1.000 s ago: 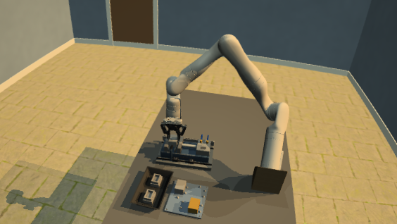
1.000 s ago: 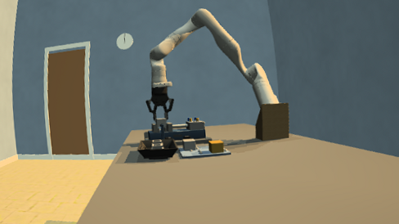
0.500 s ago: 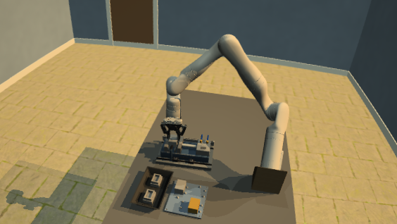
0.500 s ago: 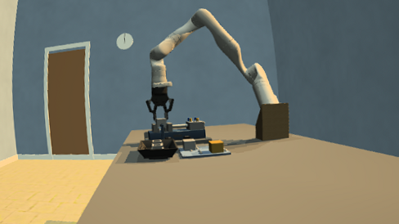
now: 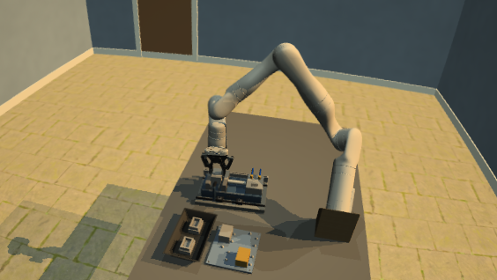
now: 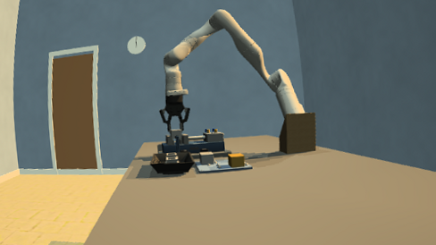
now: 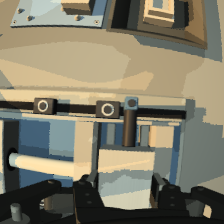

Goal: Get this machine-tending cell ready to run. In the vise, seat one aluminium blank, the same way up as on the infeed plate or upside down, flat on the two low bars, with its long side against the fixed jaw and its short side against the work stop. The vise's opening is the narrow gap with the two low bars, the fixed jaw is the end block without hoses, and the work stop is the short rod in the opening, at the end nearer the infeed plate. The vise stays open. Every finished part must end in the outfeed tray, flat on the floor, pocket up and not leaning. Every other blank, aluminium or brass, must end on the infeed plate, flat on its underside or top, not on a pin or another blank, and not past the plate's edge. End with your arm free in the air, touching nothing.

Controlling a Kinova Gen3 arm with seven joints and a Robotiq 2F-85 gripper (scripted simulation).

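My gripper [image 5: 217,170] hangs straight down over the left end of the vise [image 5: 233,188], the end away from the hoses [image 5: 255,172]. It is shut on a pale aluminium blank [image 7: 125,177]. In the wrist view the blank sits low in the vise opening, its far short side close to the dark work stop rod [image 7: 130,125]. I cannot tell whether it rests on the low bars. Two finished parts [image 5: 196,224] [image 5: 187,245] lie pocket up in the outfeed tray [image 5: 190,234]. A second aluminium blank [image 5: 226,232] and a brass blank [image 5: 242,256] lie flat on the infeed plate [image 5: 233,252].
The tray and the infeed plate stand side by side in front of the vise, also at the top of the wrist view [image 7: 160,17]. The arm's dark base block [image 5: 337,224] stands at the right of the table.
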